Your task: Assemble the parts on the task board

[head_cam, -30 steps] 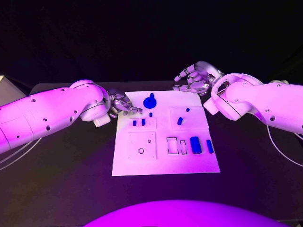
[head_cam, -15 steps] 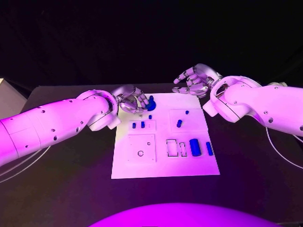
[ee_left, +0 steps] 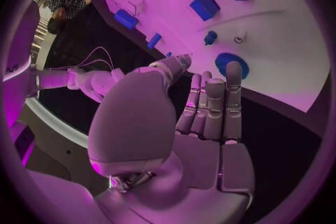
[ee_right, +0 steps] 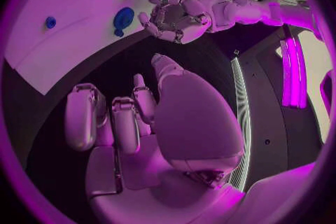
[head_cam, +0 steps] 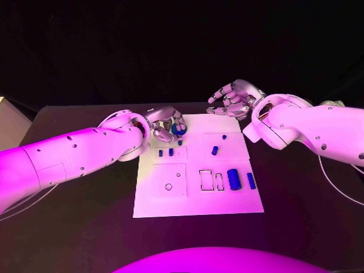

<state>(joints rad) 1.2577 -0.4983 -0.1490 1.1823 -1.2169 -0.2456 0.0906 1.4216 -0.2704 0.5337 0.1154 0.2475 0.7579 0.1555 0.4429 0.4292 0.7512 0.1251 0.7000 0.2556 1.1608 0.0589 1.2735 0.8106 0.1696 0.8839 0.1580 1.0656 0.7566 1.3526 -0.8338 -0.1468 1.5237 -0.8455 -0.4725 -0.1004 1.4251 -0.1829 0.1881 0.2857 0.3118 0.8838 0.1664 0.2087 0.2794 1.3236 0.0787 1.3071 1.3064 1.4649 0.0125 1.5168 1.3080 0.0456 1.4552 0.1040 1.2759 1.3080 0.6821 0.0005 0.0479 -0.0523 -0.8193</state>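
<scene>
The left hand [head_cam: 165, 122] hovers at the far left corner of the task board [head_cam: 198, 199], fingers loosely spread and holding nothing, just over a round blue part [head_cam: 180, 128]. The right hand [head_cam: 234, 99] hangs past the board's far edge, fingers curled apart, also free of any load. More blue parts [head_cam: 234, 179] lie on the white board, which sits mid-desk [head_cam: 83, 227].

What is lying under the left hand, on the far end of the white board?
Under the left hand lies a round blue part on the task board. Whether the fingers touch it cannot be told.
</scene>
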